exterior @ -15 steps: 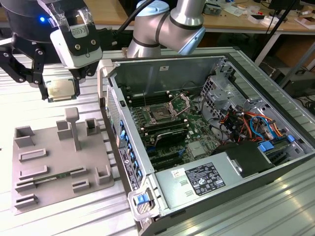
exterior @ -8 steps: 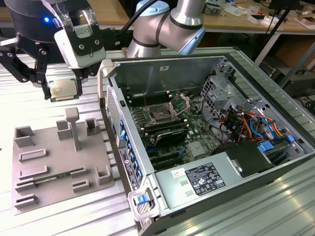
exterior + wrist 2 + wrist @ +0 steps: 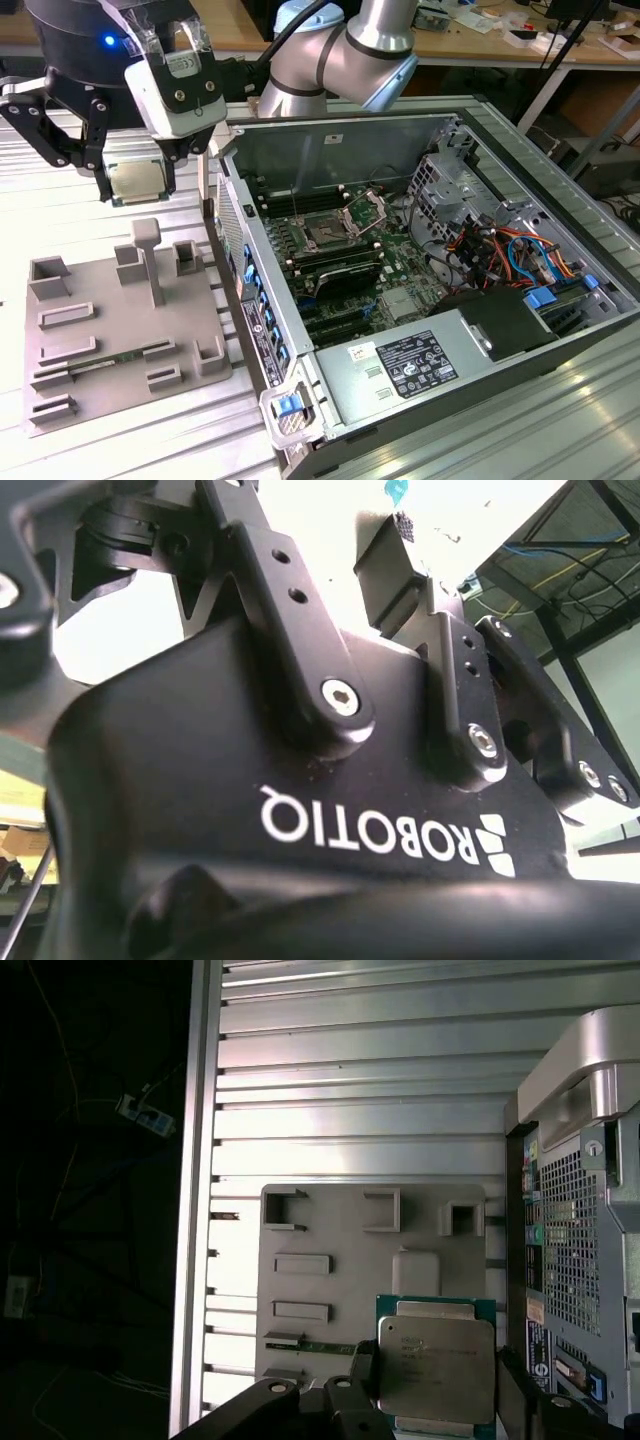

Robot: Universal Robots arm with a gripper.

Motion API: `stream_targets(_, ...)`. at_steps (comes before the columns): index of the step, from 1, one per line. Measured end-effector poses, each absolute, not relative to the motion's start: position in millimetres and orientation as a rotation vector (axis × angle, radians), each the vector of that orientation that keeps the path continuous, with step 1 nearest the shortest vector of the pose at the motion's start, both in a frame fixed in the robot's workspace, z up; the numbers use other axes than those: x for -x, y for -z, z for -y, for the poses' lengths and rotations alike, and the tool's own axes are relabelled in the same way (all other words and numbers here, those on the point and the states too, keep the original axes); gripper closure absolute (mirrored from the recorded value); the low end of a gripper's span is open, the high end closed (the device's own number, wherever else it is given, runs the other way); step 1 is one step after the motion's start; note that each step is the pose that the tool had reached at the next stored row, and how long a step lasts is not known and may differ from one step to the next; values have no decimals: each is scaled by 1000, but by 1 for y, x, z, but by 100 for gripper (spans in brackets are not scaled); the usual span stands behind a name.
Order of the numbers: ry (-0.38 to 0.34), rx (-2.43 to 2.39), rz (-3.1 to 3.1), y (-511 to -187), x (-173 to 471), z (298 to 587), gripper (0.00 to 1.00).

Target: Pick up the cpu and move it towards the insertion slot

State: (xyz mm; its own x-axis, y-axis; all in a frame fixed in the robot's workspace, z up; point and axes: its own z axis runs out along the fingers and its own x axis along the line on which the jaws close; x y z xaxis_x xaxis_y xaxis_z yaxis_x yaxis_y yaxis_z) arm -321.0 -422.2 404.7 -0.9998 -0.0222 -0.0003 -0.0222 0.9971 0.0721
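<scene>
the gripper [image 3: 135, 188] is closed on the cpu [image 3: 135, 178], its fingers [image 3: 360, 1372] pinching two opposite edges; the chip hangs clear above the grey tray [image 3: 110, 345], which lies on the ribbed worktop [image 3: 50, 215] near its edge, just beside the open computer case [image 3: 330, 140]; the insertion slot [image 3: 325, 235] sits well apart, inside the case on the green board, its metal bracket raised.
</scene>
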Motion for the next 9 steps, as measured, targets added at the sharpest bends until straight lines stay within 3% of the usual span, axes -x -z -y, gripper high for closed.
stream_targets(9, 113, -35, 3139, -404, 314, 422, 45)
